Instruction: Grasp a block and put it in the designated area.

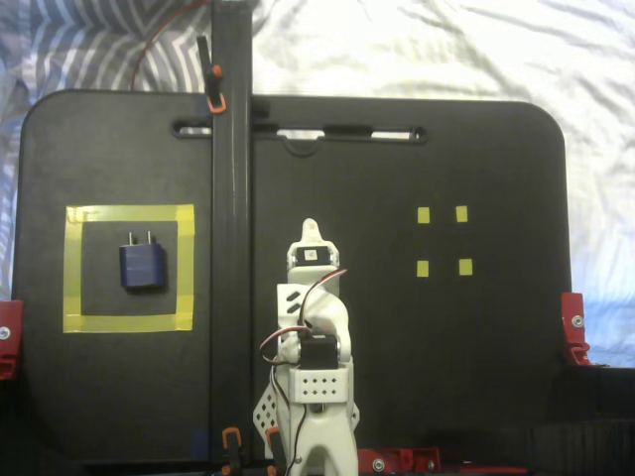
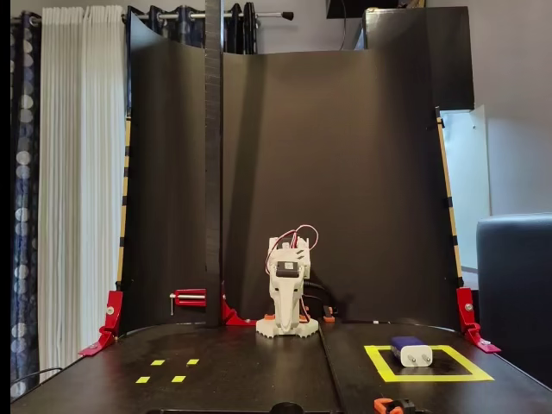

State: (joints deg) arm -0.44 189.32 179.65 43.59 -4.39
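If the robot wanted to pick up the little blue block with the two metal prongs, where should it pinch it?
Probably across the block's two flat long sides, coming straight down from above. It lies flat inside the designated area, with bare surface all around it. Best to avoid the thin, rounded prongs on the far end; they would likely slip. The gripper is folded back, well away.

Matt black table (image 1: 397, 327); glossy plastic block (image 1: 142, 266); yellow tape square (image 1: 71, 268).

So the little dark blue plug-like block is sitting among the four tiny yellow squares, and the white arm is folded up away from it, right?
Not quite. The small dark navy-blue block lies inside the large yellow tape square, as the fixed view from above shows. The white arm is indeed folded away.
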